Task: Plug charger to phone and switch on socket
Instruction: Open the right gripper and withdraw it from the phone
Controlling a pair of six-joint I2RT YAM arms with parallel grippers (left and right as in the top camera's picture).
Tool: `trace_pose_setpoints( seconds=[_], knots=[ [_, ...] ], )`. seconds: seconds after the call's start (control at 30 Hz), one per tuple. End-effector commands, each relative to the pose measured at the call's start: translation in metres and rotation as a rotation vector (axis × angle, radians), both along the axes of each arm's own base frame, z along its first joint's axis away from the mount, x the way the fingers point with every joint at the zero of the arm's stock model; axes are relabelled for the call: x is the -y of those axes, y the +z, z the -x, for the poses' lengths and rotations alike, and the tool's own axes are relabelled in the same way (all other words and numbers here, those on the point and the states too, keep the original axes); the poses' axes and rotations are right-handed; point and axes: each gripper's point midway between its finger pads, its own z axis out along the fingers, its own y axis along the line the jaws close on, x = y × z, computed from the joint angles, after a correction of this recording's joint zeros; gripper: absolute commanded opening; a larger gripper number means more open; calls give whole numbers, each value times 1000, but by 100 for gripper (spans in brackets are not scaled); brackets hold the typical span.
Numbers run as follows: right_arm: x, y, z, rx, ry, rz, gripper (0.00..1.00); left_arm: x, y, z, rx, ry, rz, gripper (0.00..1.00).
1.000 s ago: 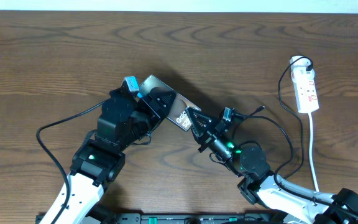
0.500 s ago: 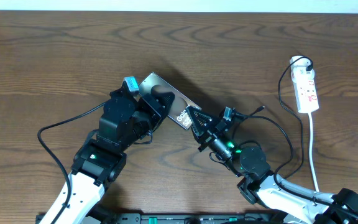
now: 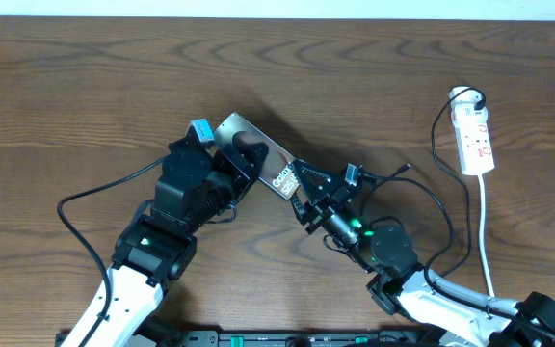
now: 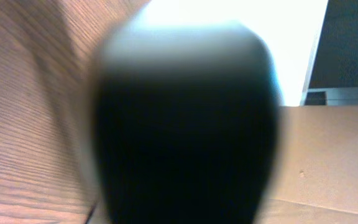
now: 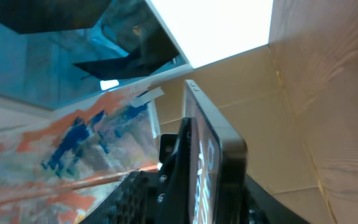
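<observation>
Phone [image 3: 273, 164] is held above mid-table between both arms, its upper end clamped in the left gripper [image 3: 247, 152]. The right gripper [image 3: 302, 189] stands at its lower end, jaws apart. The charger [image 3: 436, 145] trails back to the socket [image 3: 476, 140], its tip hidden. A half-seated plug could slip out.

The overhead camera looks straight down from well above, taking in the whole wooden surface [image 3: 85, 77]. The left wrist camera sits so near a dark shape [image 4: 185, 124] that it blurs, with the surface at 9 o'clock. The right wrist camera looks sideways, close along the phone [image 5: 219, 168], which the overhead view also shows at its centre [image 3: 276, 169].
</observation>
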Motion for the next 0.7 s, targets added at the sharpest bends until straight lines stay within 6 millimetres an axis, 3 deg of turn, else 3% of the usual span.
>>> trace_pose_setpoints(
  seconds=[0.0,0.27,0.37,0.5,0.67],
  knots=[
    [-8,-4,2,8,28,52,49,-13,-8,-3,25,1,-98,7],
    [-9,-46,1,145,11,420,99,-65,-62,9,-145,36,-305,8],
    [-6,-51,-1,169,1,470,99,-72,-72,16,-188,29,-330,7],
    [-1,-58,-5,162,-12,510,99,-67,-72,20,-199,-7,-311,7],
    [16,-85,-15,68,-76,602,99,-57,-70,26,-190,-72,-287,7]
  ],
)
